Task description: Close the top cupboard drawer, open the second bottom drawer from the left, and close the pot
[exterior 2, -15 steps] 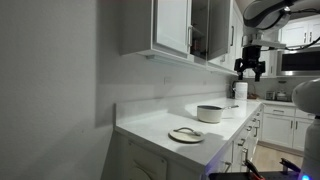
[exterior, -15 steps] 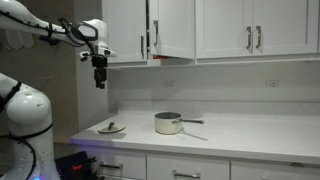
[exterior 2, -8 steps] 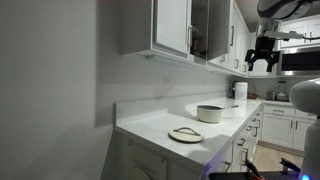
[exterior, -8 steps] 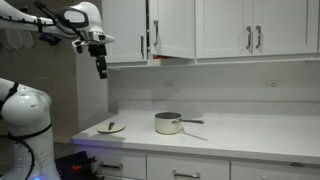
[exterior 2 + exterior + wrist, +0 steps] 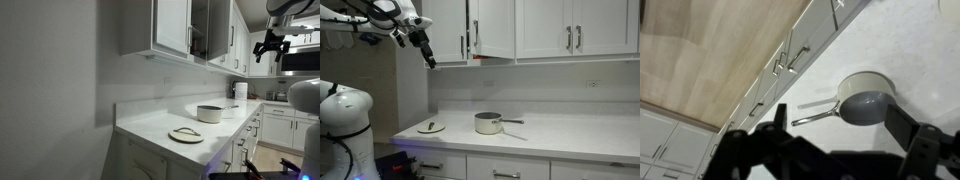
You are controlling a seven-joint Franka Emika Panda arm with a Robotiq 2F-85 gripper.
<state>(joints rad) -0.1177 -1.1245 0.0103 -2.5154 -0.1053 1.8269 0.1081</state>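
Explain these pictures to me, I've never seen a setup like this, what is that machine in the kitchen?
It is a white robot arm steered remotely by a person. Two pictures come from cameras standing at different spots in the room; the third looks down from a camera on the arm's wrist, so the dark shapes along its bottom edge are the arm's own jaws. The jaws are open, hold nothing, and hang high beside the white wall cupboards. On the white counter sits a small cream-coloured saucepan with a long handle, uncovered; its lid lies apart from it. One cupboard door appears ajar.
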